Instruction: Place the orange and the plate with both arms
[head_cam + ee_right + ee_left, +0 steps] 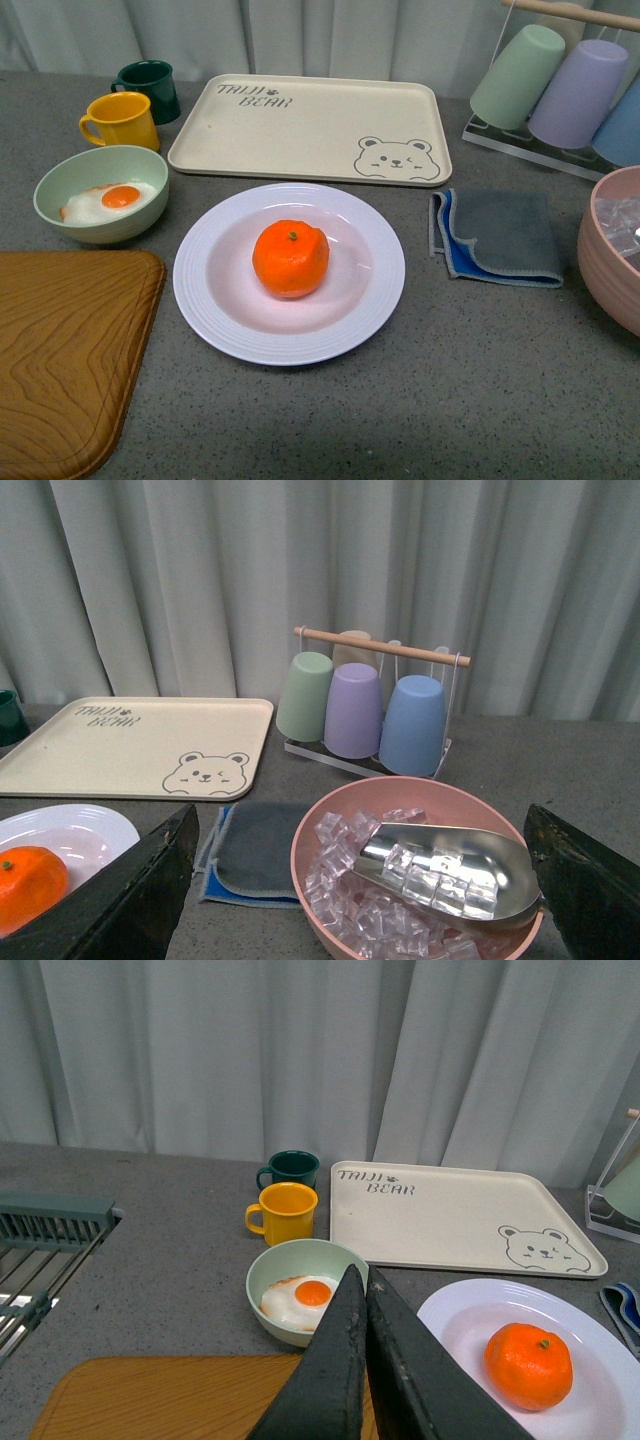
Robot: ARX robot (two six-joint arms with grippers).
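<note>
The orange (290, 258) sits in the middle of the white ridged plate (215, 290) at the centre of the grey table. Both show in the left wrist view, orange (528, 1365) on plate (455, 1320), and partly in the right wrist view, orange (25, 885) and plate (90, 830). Neither gripper shows in the front view. My left gripper (357, 1285) is shut and empty, held above the table short of the green bowl and the plate. My right gripper (360, 865) is open and empty, short of the pink bowl of ice.
A beige bear tray (300, 125) lies behind the plate. A pale-green bowl with a fried egg (100, 195), a yellow mug (120, 120) and a dark green mug (150, 88) stand left. A wooden board (60, 350), a grey cloth (500, 235), a pink ice bowl (610, 250) and a cup rack (560, 85) surround it.
</note>
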